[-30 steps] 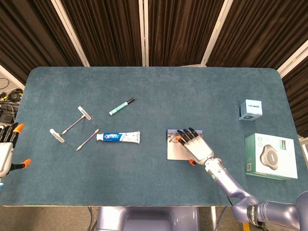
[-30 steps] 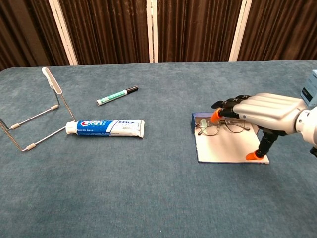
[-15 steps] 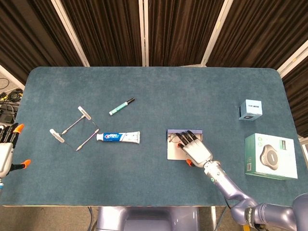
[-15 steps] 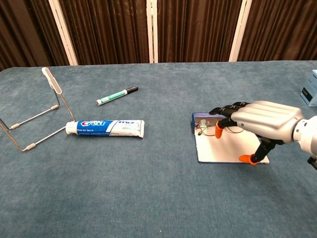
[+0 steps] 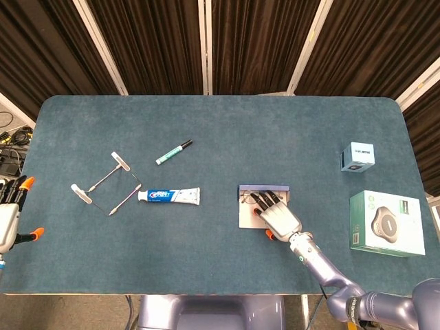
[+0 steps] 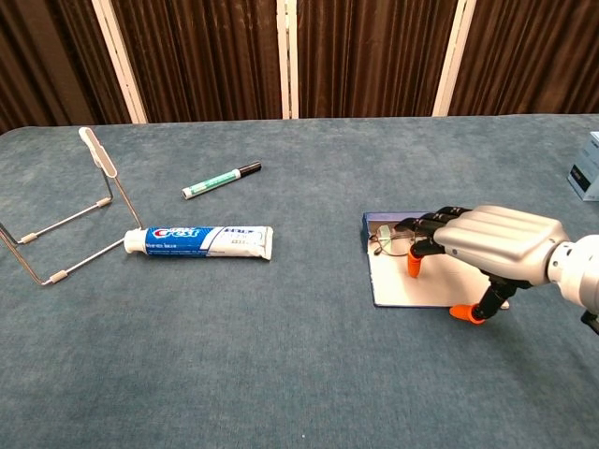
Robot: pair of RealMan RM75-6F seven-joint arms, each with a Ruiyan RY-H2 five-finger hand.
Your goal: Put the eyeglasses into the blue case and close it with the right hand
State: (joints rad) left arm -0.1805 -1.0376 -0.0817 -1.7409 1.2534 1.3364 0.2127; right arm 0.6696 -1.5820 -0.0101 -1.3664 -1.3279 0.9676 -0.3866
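Thin wire-framed eyeglasses point(image 6: 404, 241) lie in open blue case with white lining point(image 6: 412, 285). Silver right hand point(image 6: 491, 245) rests on flap, fingers spread, gripping nothing. Left hand point(image 5: 8, 220) idle at table edge, fingers apart. Closing step seems next: hook flap's near edge, fold over glasses.

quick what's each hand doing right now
Left hand: open, holding nothing, at the table edge.
Right hand: over the open case, fingers by the eyeglasses; holding nothing.
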